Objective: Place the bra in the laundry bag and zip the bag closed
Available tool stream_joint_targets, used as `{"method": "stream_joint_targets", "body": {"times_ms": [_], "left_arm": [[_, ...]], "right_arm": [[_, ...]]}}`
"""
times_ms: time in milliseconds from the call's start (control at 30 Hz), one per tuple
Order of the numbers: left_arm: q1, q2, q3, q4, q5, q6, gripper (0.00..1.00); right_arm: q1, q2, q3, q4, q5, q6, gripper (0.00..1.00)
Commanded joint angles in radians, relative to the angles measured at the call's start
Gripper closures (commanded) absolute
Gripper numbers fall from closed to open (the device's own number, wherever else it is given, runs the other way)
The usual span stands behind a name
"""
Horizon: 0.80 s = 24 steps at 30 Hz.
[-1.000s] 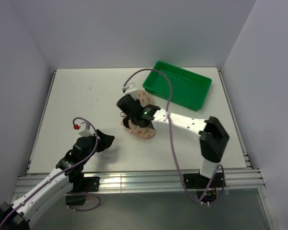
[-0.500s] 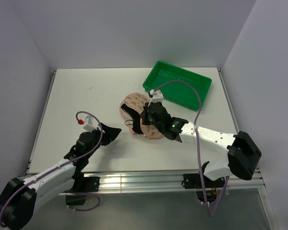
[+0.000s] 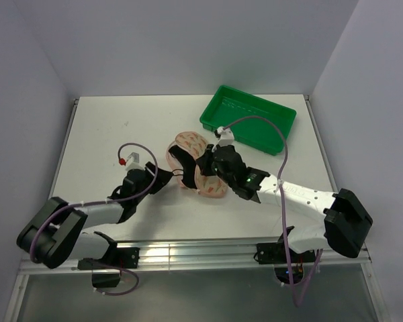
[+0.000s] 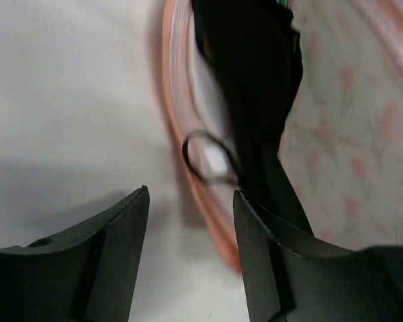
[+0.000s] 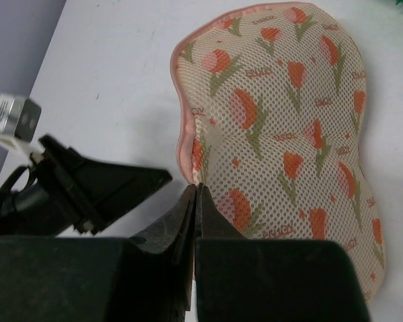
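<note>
The white bench [image 3: 107, 134] carries a green rectangular plastic tray [image 3: 252, 119] at its far right. Near the middle, just beside the tray, lies the peach-pink mesh laundry bag [image 3: 191, 142] with its orange-and-green tulip print.

The soft black fabric bra [image 3: 183, 161] lies across this bag, between its two round halves. In the left wrist view the bra [image 4: 252, 67] drapes over the bag's pink rim, and a thin strap loop [image 4: 191, 157] hangs at that edge.

The right gripper [image 3: 203, 168] reaches over the bag. Its fingers are pressed together, with the tips at the rim. Whether they pinch the fabric cannot be told.

The left gripper [image 3: 166, 177] sits low on the bench just beside the bag's left edge. Its fingers [image 4: 114, 241] are apart, with nothing between them.
</note>
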<state>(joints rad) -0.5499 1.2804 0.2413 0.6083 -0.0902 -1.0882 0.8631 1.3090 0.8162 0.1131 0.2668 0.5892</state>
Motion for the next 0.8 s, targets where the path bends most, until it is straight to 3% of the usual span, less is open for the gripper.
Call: {"method": "stream_joint_targets", "body": {"times_ms": [0, 133, 433, 500, 533, 567, 633, 767], "left_arm": [[0.013, 0.094, 0.116, 0.067, -0.072, 0.066, 0.39], [0.051, 0.244, 0.173, 0.099, -0.04, 0.056, 0.39], [0.064, 0.414, 0.225, 0.237, -0.033, 0.079, 0.58], [0.064, 0.433, 0.236, 0.26, -0.023, 0.083, 0.74], [0.062, 0.442, 0.236, 0.295, -0.017, 0.085, 0.93], [0.062, 0.441, 0.234, 0.309, -0.007, 0.099, 1.0], [0.064, 0.391, 0.222, 0.303, 0.001, 0.099, 1.0], [0.065, 0.17, 0.207, 0.124, 0.006, 0.106, 1.0]], "right_arm": [[-0.007, -0.056, -0.018, 0.06, -0.012, 0.015, 1.0], [-0.016, -0.074, -0.035, 0.071, -0.028, 0.012, 1.0], [-0.042, -0.108, -0.072, 0.091, -0.072, 0.017, 1.0], [-0.044, -0.112, -0.078, 0.091, -0.072, 0.018, 1.0], [-0.047, -0.116, -0.083, 0.091, -0.074, 0.018, 1.0], [-0.049, -0.119, -0.084, 0.086, -0.074, 0.017, 1.0], [-0.055, -0.131, -0.088, 0.077, -0.072, 0.015, 1.0], [-0.081, -0.139, -0.08, 0.06, -0.075, 0.014, 1.0]]}}
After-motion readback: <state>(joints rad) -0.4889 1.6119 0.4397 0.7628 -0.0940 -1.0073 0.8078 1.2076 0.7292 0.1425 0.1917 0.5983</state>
